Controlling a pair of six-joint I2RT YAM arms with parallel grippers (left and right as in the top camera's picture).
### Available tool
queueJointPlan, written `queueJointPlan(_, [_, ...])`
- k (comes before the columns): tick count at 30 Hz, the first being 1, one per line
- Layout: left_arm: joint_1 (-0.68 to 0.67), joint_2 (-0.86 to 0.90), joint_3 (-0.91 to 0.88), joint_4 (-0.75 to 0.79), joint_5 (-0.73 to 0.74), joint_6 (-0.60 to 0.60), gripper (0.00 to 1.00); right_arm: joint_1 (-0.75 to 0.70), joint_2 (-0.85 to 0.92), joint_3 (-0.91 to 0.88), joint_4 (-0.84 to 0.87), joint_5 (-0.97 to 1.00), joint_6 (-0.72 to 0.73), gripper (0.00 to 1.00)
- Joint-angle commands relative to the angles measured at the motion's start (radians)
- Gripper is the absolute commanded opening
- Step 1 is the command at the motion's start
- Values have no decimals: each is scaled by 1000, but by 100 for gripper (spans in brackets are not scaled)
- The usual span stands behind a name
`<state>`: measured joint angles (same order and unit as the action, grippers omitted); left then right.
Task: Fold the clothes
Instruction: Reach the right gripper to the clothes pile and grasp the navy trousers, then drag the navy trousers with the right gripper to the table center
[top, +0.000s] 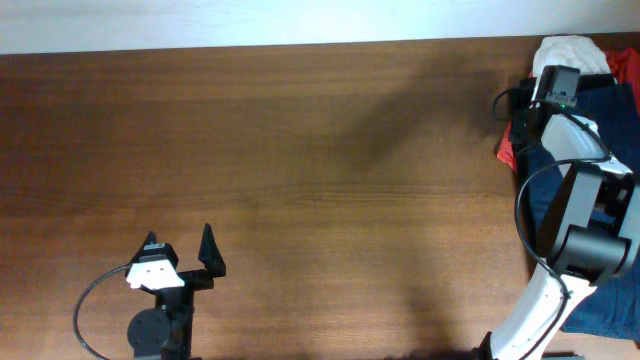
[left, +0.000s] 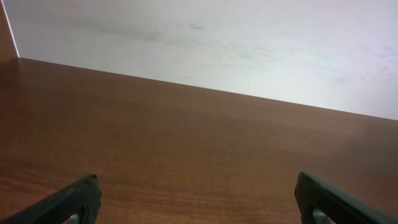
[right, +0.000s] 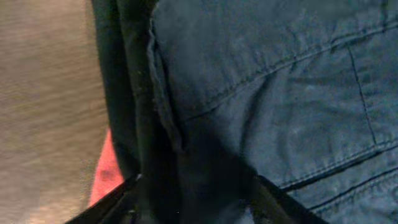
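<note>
A pile of clothes lies at the table's right edge: a dark blue garment (top: 548, 165), a red piece (top: 505, 150) and a white piece (top: 565, 48). My right gripper (top: 523, 118) is down at the pile's left edge. In the right wrist view its fingers (right: 193, 199) are closing round a bunched fold of the dark blue garment (right: 280, 93), with the red piece (right: 104, 174) showing beside it. My left gripper (top: 180, 238) is open and empty over bare table at the front left, and its fingers (left: 196, 199) are spread wide in the left wrist view.
The brown wooden table (top: 320, 150) stretches between the two arms. More blue cloth (top: 600, 300) lies at the front right by the right arm's base. A pale wall (left: 217, 37) runs along the table's far edge.
</note>
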<state>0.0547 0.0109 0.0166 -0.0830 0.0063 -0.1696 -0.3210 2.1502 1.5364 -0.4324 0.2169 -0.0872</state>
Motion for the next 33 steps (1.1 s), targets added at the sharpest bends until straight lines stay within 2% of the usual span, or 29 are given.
queueJointPlan(1, [5,-5,-7,0,-6,3,99,-22,38,18,-1,31,-13,59])
queueJointPlan(2, [5,-5,-7,0,-6,3,99,-25,39,18,0,31,-13,51])
queueJointPlan(3, [5,-5,-7,0,-6,3,99,-27,39,18,6,31,-13,32])
queueJointPlan(4, [5,-5,-7,0,-6,3,99,-29,39,18,7,31,-13,29])
queueJointPlan(8, [5,-5,-7,0,-6,3,99,-41,39,18,2,31,-13,4])
queueJointPlan(12, [5,-5,-7,0,-6,3,99,-42,17,18,-28,31,0,4])
queueJointPlan(15, [5,-5,-7,0,-6,3,99,-42,-85,18,-12,31,90,4])
queueJointPlan(20, [5,-5,-7,0,-6,3,99,-37,-287,18,4,26,96,4])
queueJointPlan(23, [5,-5,-7,0,-6,3,99,-37,-327,18,-25,26,96,4])
queueJointPlan(26, [5,-5,-7,0,-6,3,99,-19,-346,18,-54,-129,96,4])
queueJointPlan(29, [5,-5,-7,0,-6,3,99,59,-367,18,-58,-283,96,4])
queueJointPlan(33, [5,-5,-7,0,-6,3,99,242,-377,18,-56,-300,95,4])
